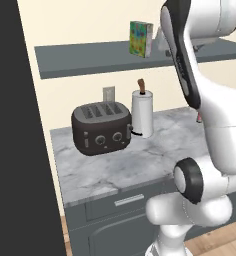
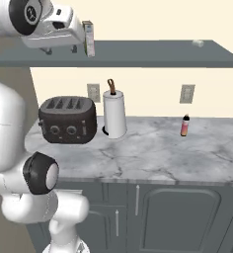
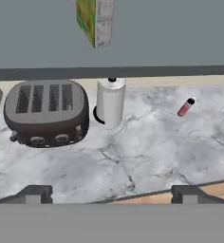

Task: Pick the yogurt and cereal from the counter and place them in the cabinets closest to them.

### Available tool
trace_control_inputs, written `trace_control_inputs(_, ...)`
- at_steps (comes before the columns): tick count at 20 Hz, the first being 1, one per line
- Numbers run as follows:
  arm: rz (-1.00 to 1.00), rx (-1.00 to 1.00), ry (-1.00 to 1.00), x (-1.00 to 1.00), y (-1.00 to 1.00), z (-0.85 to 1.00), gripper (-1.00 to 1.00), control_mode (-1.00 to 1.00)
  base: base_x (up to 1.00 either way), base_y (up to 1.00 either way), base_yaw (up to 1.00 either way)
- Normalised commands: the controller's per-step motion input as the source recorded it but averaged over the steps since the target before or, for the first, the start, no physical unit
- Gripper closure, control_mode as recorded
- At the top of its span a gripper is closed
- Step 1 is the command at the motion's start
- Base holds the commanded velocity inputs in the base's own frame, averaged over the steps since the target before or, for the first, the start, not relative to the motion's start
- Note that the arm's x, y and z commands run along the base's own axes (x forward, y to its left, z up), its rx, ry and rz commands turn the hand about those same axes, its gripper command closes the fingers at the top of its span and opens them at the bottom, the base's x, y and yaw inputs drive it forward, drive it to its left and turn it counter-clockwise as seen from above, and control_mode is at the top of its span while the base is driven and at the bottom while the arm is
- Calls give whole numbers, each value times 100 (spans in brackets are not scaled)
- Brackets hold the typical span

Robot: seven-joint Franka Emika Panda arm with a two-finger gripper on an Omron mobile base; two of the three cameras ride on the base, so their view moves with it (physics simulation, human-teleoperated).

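On the grey-white marble-veined counter [image 2: 153,148] we see a dark four-slot toaster [image 2: 67,120], with a white paper-towel roll on a brown-tipped holder [image 2: 114,114] just beside it at its 3 o'clock. A slim pink-red bottle [image 2: 185,126] stands well apart, further toward 3 o'clock. Two pale wall outlets sit on the cream wall behind.

Our claw [image 3: 111,193] hangs wide open with nothing between its dark fingertips [image 3: 34,193], touching nothing.

The small upright cereal box with its mottled green, blue and red front and white side [image 1: 141,38] stands on the long dark grey-blue shelf slab [image 2: 153,55], at 12 o'clock above the paper-towel roll. A tiny pale thing [image 2: 198,43] lies near the shelf's far end; we cannot tell what it is.
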Motion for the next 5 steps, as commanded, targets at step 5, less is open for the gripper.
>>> trace_control_inputs(5,1,-7,-24,-39,-6,-95,-100,-100,0,0,0)
